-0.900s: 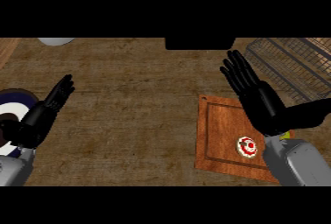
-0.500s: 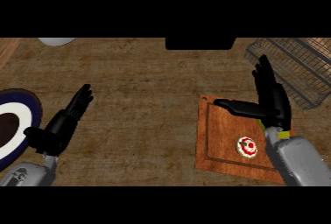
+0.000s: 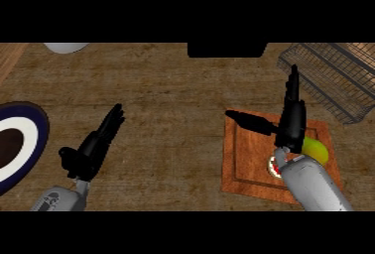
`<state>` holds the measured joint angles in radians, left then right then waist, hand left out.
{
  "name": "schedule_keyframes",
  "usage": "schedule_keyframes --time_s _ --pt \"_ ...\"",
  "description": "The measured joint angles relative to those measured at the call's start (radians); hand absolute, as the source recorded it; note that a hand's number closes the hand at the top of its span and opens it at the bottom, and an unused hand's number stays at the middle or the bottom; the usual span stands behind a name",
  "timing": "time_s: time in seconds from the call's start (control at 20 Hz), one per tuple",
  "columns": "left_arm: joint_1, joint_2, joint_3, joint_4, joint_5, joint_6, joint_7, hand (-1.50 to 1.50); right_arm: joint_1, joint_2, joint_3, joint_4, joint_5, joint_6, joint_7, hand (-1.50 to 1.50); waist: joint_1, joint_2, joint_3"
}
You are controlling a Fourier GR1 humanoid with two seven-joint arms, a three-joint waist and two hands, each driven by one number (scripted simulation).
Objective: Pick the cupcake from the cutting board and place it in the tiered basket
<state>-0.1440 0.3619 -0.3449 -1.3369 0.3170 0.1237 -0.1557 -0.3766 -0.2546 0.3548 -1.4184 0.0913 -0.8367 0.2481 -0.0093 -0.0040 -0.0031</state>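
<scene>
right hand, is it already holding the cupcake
No, the right hand is open with straight fingers above the cutting board, and the cupcake sits on the board beside the forearm.

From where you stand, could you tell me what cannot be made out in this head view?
- Cupcake: mostly hidden by the right forearm; only a red-and-white sliver shows.
- Yellow-green object on the cutting board: partly hidden behind the right hand; what it is cannot be told.
- Tiered basket: cut off by the right edge.
- Plate: cut off by the left edge.

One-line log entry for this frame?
phase: pre-grasp | right hand: open, over cutting board | cupcake: on board, partly hidden | left hand: open, idle | tiered basket: upper right
</scene>
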Motion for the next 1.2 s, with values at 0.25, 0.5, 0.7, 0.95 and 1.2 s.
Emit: schedule_keyframes --time_s 0.25,0.5,0.7,0.95,1.2 --pt "0.016 -0.001 0.001 0.001 -0.004 0.006 0.004 0.00 -0.021 -0.177 0.095 -0.004 0.144 0.120 0.264 -1.50 -0.020 -0.014 -0.008" --pt "0.015 0.002 0.007 0.003 -0.002 0.005 0.007 0.00 -0.042 -0.319 0.211 -0.011 0.202 0.374 0.510 -1.50 -0.023 -0.020 -0.013" --pt "0.005 -0.001 0.006 0.003 -0.004 0.006 0.018 0.00 -0.111 -0.380 0.283 -0.082 0.194 0.594 0.717 -1.50 -0.016 -0.021 -0.012" --pt "0.007 -0.009 0.005 0.001 -0.005 0.001 0.015 0.00 -0.201 -0.406 0.306 -0.228 0.124 0.774 0.905 -1.50 -0.014 -0.019 -0.007" --pt "0.010 -0.002 0.019 0.001 -0.001 -0.007 0.014 0.00 -0.229 -0.416 0.316 -0.295 0.088 0.831 0.975 -1.50 -0.017 -0.016 -0.005"
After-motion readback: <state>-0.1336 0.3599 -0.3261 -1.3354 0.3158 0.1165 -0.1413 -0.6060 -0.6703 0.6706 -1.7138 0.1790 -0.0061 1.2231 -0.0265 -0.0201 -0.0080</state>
